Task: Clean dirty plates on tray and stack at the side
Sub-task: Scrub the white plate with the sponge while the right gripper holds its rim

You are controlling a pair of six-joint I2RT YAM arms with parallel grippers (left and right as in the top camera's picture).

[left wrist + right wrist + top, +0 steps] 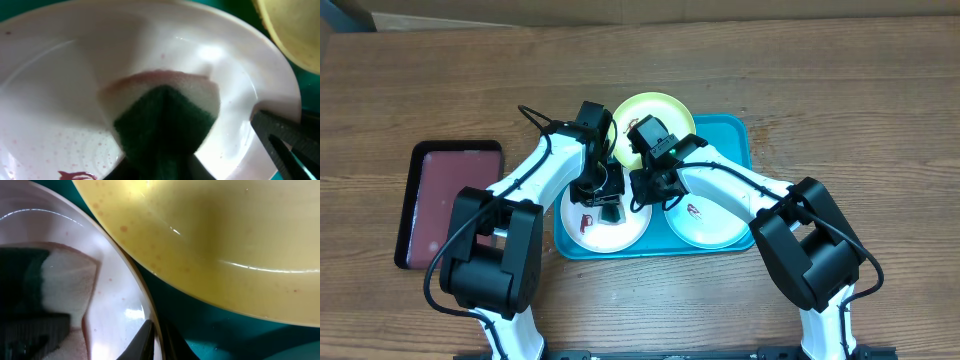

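The turquoise tray [735, 135] holds three plates: yellow-green [655, 108] at the back, white [582, 232] front left, pale mint [715, 225] front right. My left gripper [608, 205] is over the white plate [50, 100], shut on a green sponge [165, 120] whose pale underside presses on the plate. A dark red smear [75, 175] lies near the sponge. My right gripper [155, 340] is shut on the white plate's [120, 295] right rim, one finger inside and one outside. The mint plate carries its own red smear [692, 211].
A dark maroon tray [445, 200] with a black rim lies on the wooden table left of the turquoise tray. The yellow-green plate [215, 230] sits close behind the right gripper, with a strip of bare tray [210, 330] between. Both arms crowd the tray's middle.
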